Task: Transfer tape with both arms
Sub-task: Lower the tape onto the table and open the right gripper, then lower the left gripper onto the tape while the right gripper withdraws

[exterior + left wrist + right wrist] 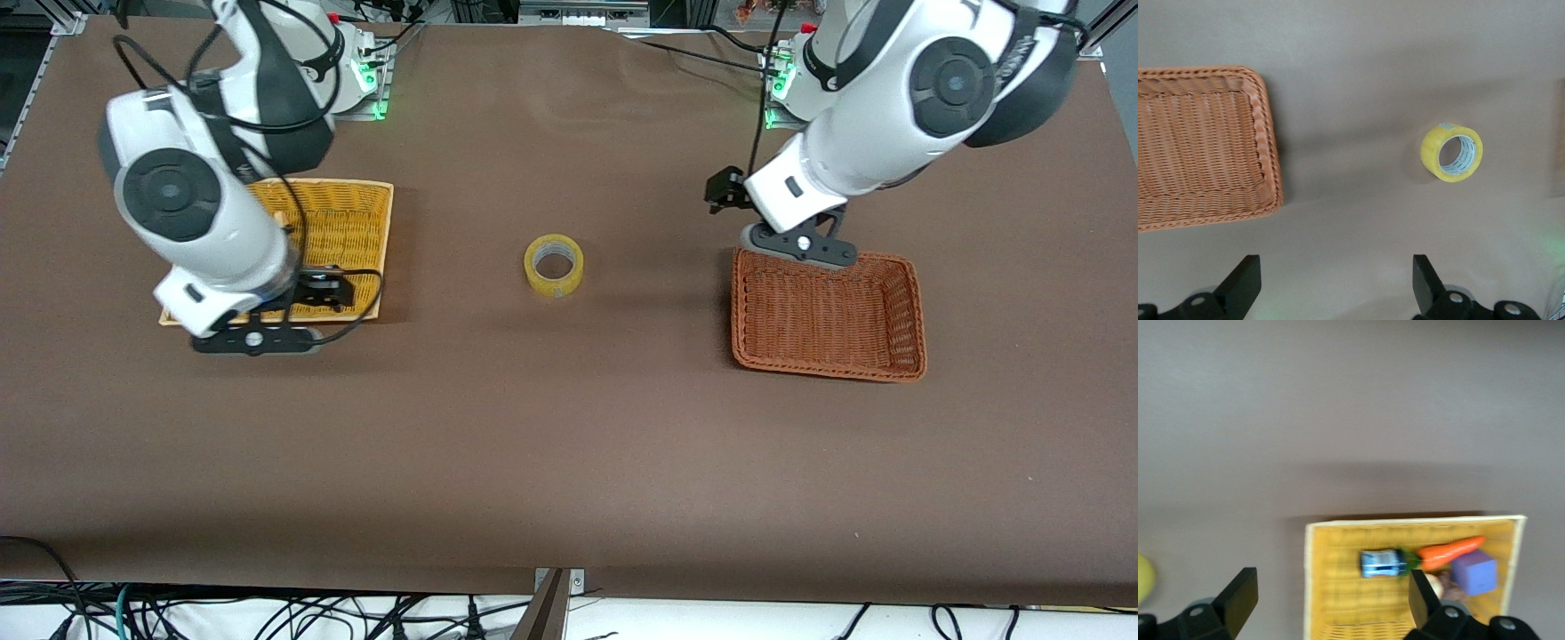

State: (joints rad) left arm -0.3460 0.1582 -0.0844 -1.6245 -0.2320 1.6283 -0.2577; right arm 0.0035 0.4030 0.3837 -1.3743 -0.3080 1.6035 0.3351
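A brown counter point(1358, 80) seen from above. A yellowish roll of tape point(1452, 153) rests on it, its round hole showing. Well apart from the roll lies an orange woven basket point(1265, 140), partly cut off at the edge. The left gripper point(1337, 287) shows two black fingers point(1241, 285) spread wide, holding nothing.

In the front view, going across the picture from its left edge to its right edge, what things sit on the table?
Yellow wicker tray → tape → orange-brown wicker basket.
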